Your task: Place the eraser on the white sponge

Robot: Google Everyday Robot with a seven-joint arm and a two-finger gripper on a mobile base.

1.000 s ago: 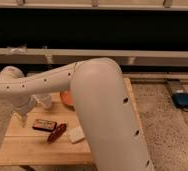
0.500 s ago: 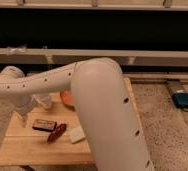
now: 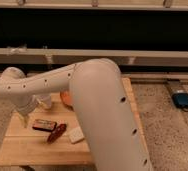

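Eraser (image 3: 43, 124) flat on table (image 3: 17, 150), red sausage (image 3: 57, 133) touching its right end, sponge (image 3: 76, 134) just beyond, gripper (image 3: 24, 119) spread open and empty just left of eraser, pale cup (image 3: 45, 102) behind, arm (image 3: 97, 100) hiding part of orange thing (image 3: 65, 98).

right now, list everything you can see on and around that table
table: one, light wood, centre of view
eraser: one, dark with reddish edge, left part of table
sausage-shaped thing: one, dark red, between eraser and sponge
sponge: one, off-white, right of the red thing, beside the arm
orange thing: one, back of table, partly hidden by the arm
blue device: one, on the floor at right
arm: one, white, from right foreground across the table to the left
gripper: one, pale, open, empty, just left of the eraser
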